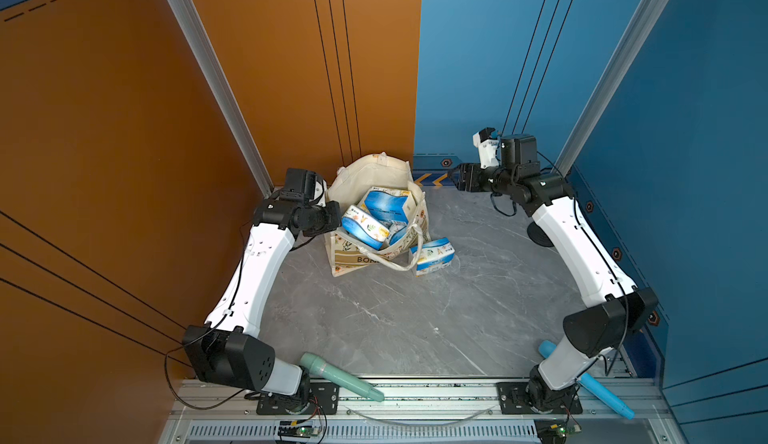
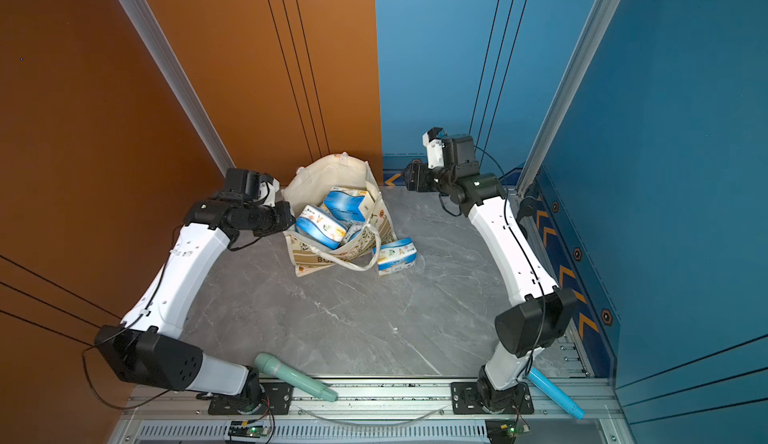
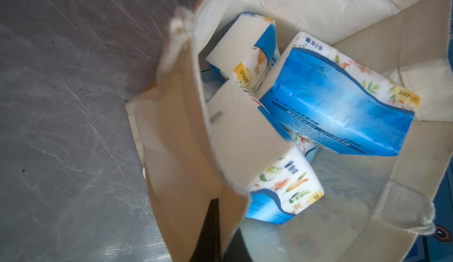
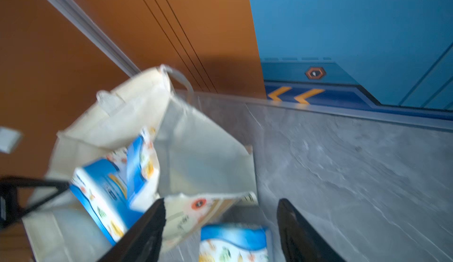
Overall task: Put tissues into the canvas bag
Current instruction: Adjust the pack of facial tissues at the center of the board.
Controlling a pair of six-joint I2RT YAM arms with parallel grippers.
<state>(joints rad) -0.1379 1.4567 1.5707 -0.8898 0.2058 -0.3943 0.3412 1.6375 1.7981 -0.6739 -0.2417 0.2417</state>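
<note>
Standing open-mouthed on the grey marbled desk (image 1: 415, 329), the canvas bag (image 1: 365, 176) serves as the mark for everything else. Its printed front wall sags, and a white handle (image 1: 395, 261) droops from it toward the desk.

Inside the bag lie tissue packs (image 1: 365, 226). In both top views one flowered pack leans against the wall on the left arm's side, and a blue-faced pack (image 1: 386, 207) sits behind it. The left wrist view shows at least one more beneath them. One loose pack (image 1: 432, 255) rests on the desk outside the bag, just beside its front corner on the right arm's side. Whether it touches the drooping handle I cannot tell.

The left pincer (image 1: 336, 226) is closed on the bag's rim at the left-arm side, with one dark finger (image 3: 210, 224) outside the cloth. The right pincer (image 4: 221, 202) hangs open and empty above the desk, off the bag's right-arm side. Its two black fingers stand well apart, and the loose pack shows below between them.

Well away from the bag, at the desk's near edge, lie a teal cylinder (image 1: 340, 375) and a light-blue cylinder (image 1: 598, 392).
</note>
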